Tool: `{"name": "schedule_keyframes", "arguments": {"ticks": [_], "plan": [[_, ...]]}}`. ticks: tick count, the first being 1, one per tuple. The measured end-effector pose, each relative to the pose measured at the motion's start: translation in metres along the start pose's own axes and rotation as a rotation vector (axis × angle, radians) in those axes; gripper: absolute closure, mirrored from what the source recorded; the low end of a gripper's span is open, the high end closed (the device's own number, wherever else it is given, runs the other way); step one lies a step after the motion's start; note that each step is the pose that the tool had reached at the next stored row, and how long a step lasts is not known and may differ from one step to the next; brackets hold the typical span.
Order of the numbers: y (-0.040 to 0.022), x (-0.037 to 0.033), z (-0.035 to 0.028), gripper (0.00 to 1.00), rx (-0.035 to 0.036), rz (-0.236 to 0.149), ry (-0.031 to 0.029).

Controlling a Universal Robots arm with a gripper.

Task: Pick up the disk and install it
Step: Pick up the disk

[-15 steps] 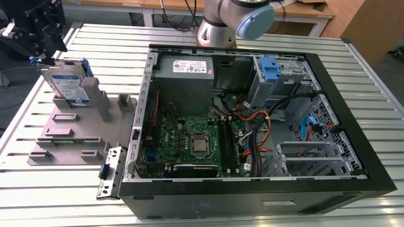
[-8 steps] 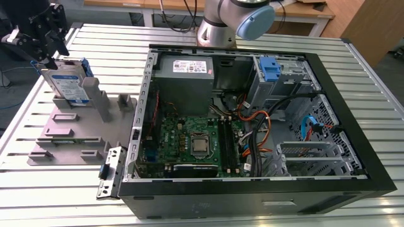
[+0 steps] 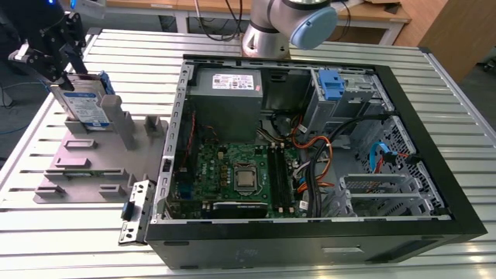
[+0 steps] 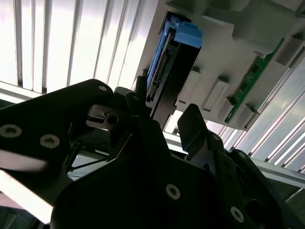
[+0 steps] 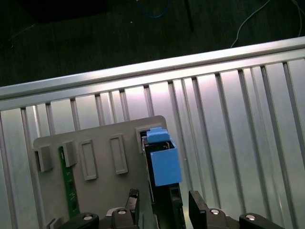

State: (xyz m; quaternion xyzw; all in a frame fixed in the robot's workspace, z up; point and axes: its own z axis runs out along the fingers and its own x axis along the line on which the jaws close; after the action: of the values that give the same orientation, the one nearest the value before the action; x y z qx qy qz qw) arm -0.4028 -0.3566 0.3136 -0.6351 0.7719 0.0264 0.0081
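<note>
Closest to my wrist cameras is the gripper (image 4: 164, 112), and its two black fingers (image 5: 195, 206) stand apart, one on each side of the upper end of the disk (image 5: 162, 167). In both wrist views I see a sliver of light between the disk and one finger, so nothing is clamped. On the other side I cannot tell whether the finger touches.

The disk (image 4: 174, 71) stands on edge in a slot of the grey fixture plate (image 5: 100, 138), blue rail uppermost, with a green circuit board (image 5: 70, 186) parked in another slot of the same plate.

In the exterior view the gripper (image 3: 66, 72) hangs at the exterior view's upper left, tilted, its fingers pointing down onto the top of the disk (image 3: 80, 104). The fixture (image 3: 85, 163) lies on the slatted metal table (image 3: 78, 256) just beside the open computer case (image 3: 310, 244).

Farther back, the arm's base (image 3: 283, 23) rises behind the case, near the grey power supply (image 3: 229, 96) and a bare blue bracket (image 3: 331, 87).
</note>
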Motion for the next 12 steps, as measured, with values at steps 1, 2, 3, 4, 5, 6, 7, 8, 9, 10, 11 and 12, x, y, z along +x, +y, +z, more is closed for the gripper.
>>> {"name": "schedule_keyframes", "arguments": {"ticks": [1,2,3,4,5,6,7,8,9,10,11,12], "plan": [[0.0001,0.0001,0.0017,0.47,0.0003,-0.002,0.0001],[0.0001,0.0002,0.0035,0.47,0.0005,-0.004,0.0001],[0.0001,0.0003,0.0054,0.47,0.0008,-0.006,0.0001],[0.0002,0.0004,0.0072,0.47,0.0011,-0.009,0.0001],[0.0002,0.0005,0.0091,0.47,0.0014,-0.011,0.0001],[0.0002,0.0006,0.0109,0.47,0.0017,-0.013,0.0],[0.0002,0.0007,0.0127,0.47,0.0017,-0.015,0.0001],[0.0002,0.0008,0.0145,0.47,0.0018,-0.016,0.0001],[0.0002,0.0008,0.0163,0.47,0.0019,-0.018,0.0001],[0.0002,0.001,0.0182,0.47,0.002,-0.02,0.0002],[0.0002,0.0011,0.02,0.47,0.0021,-0.022,0.0002],[0.0002,0.0011,0.0215,0.47,0.0022,-0.024,0.0002]]}}
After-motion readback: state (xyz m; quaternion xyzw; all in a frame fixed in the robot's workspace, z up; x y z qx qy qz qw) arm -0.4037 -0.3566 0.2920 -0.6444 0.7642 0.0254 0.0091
